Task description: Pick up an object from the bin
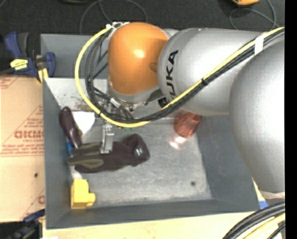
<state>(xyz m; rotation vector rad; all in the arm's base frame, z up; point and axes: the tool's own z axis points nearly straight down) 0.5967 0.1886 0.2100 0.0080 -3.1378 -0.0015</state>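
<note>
Camera view: at the left of the bin (51,133) a dark maroon tool handle (69,127) lies tilted, with a white scrap (84,119) just beside it and a small blue piece (67,147) at its lower end. A yellow block (81,193) sits apart in the near-left corner. Right of these, left of centre on the floor, lies the probable target: a dark brown glove-like cloth item (121,156), limp and crumpled, flat on the metal, its left end touching the handle. The gripper (107,144) stands directly over the left part of this item, at or very near its surface; whether it is open or closed cannot be determined. Judged step: positioning for the grasp, hold not confirmed. The next move calls for closing on a fold of cloth, then lifting straight up, clear of the handle. A pink translucent cup (187,125) lies well apart at the right.
</note>
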